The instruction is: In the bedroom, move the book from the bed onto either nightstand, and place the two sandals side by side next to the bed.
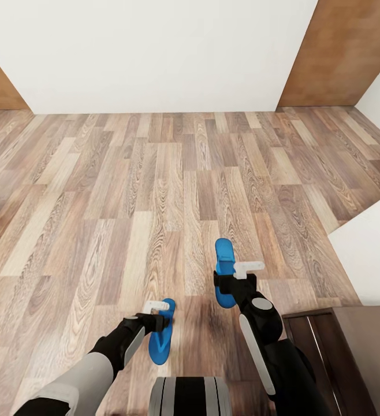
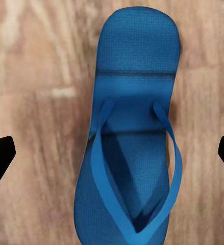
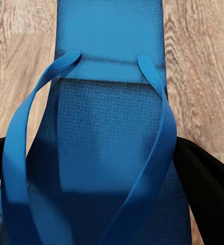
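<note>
The left sandal is lying on the plank floor (image 1: 97, 190) under the left tool (image 1: 153, 315), whose fingers (image 2: 0, 153) are standing wide apart on either side of the sole without touching it. Further right, the right sandal (image 1: 225, 280) is sitting between the fingers (image 3: 203, 173) of the right tool (image 1: 231, 284), which are pressing against its edges. Both are looking light, thin and bendy, so I am judging that gripping across the sole near the strap suits them best.

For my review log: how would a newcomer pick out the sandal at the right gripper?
Start at the dark wooden cabinet at the head view's lower right. Just left of it, over the plank floor, the right gripper clamps a blue sandal. It sits farther forward than its twin at the left gripper.
</note>
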